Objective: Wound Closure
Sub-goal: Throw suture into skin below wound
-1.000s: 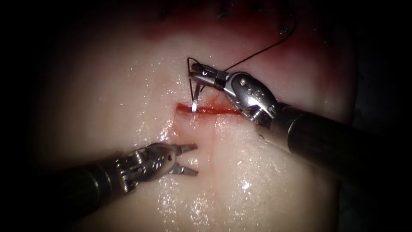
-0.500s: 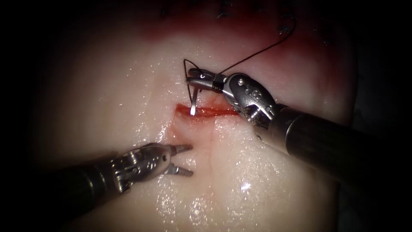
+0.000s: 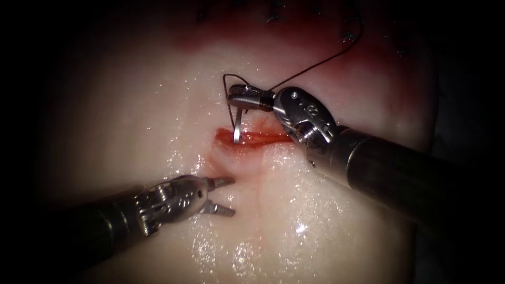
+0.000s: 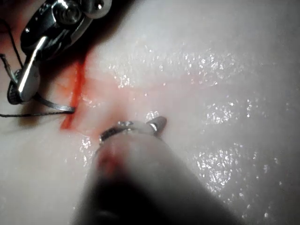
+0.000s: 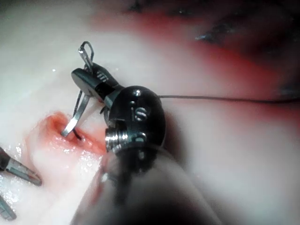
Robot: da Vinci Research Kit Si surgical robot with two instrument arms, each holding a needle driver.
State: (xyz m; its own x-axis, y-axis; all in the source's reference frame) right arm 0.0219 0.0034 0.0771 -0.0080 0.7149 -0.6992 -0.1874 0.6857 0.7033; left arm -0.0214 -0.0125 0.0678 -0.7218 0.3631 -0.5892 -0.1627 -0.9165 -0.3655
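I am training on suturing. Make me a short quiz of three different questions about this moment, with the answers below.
1. True or false: the left tool holds the needle.
2. Where does the needle's tip point? A) into the cut B) at the tissue far left of the cut C) at the left tool
3. Fill in: the thread runs from the right tool toward the upper ____.

Key
1. False: its jaws are open and hold nothing; the right tool grips the needle near its back end.
2. A
3. right
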